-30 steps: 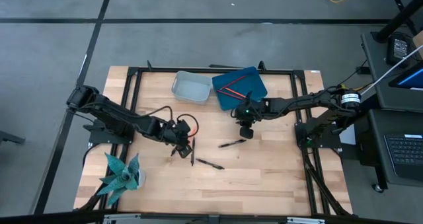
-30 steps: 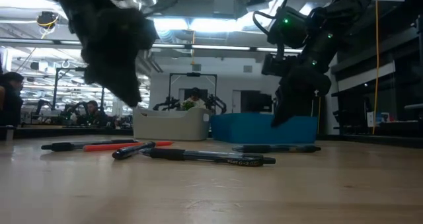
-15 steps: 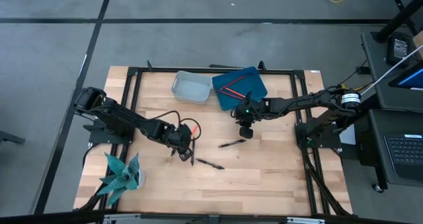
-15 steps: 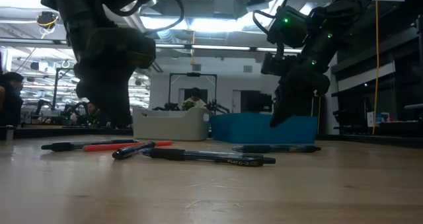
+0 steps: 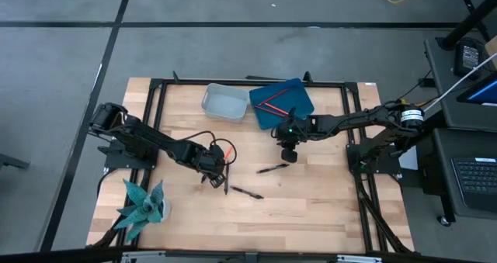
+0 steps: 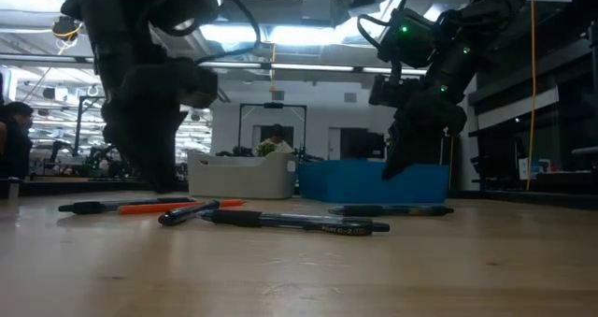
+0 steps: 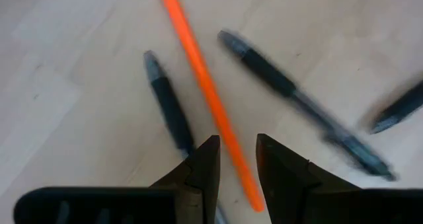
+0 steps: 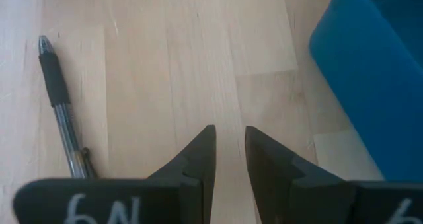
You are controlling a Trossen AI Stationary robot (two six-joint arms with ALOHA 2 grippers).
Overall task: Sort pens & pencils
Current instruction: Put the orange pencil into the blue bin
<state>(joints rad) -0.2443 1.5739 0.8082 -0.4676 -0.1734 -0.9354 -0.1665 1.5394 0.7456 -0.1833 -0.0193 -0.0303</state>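
Note:
An orange pencil (image 7: 205, 92) lies flat on the wooden table (image 5: 311, 209). My left gripper (image 7: 236, 151) is open and points steeply down over it, one fingertip on each side of the pencil's near end; in the low view the left gripper (image 6: 161, 181) hangs just above the table. Black pens lie around it: two (image 7: 168, 108) (image 7: 291, 95) beside the pencil and another (image 5: 272, 168) toward the right. Two red pencils (image 5: 272, 105) lie in the blue tray (image 5: 299, 108). My right gripper (image 5: 289, 156) hovers open near that tray, with nothing between its fingers.
A grey bin (image 5: 225, 102) stands at the back beside the blue tray. A teal plant-like object (image 5: 144, 205) sits at the front left corner. One pen (image 8: 63, 105) lies close to my right gripper. Bare wood lies toward the front right.
My left gripper has come down toward the orange pencil and tipped more steeply downward, staying open. The pens and pencils have not moved.

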